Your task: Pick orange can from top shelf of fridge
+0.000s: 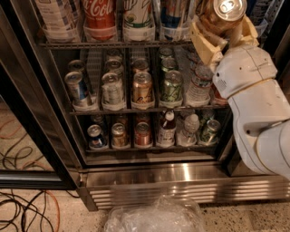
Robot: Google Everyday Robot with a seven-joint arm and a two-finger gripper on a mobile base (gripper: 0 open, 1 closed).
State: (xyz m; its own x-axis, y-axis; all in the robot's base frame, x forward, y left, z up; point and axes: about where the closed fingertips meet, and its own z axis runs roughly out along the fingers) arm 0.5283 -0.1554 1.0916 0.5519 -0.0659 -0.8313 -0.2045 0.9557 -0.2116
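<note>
At the upper right of the frame the gripper (225, 32) is clamped on the orange can (223, 17), tan fingers (202, 43) flanking its body below the rim, likely so it comes out upright past the front edge of the top shelf (113, 44) of the fridge (158, 177)

The matt tan plastic pincer (223, 31), top right, grips the glossy metal orange can (228, 8). The fridge (181, 179) base panel is shiny steel.
</note>
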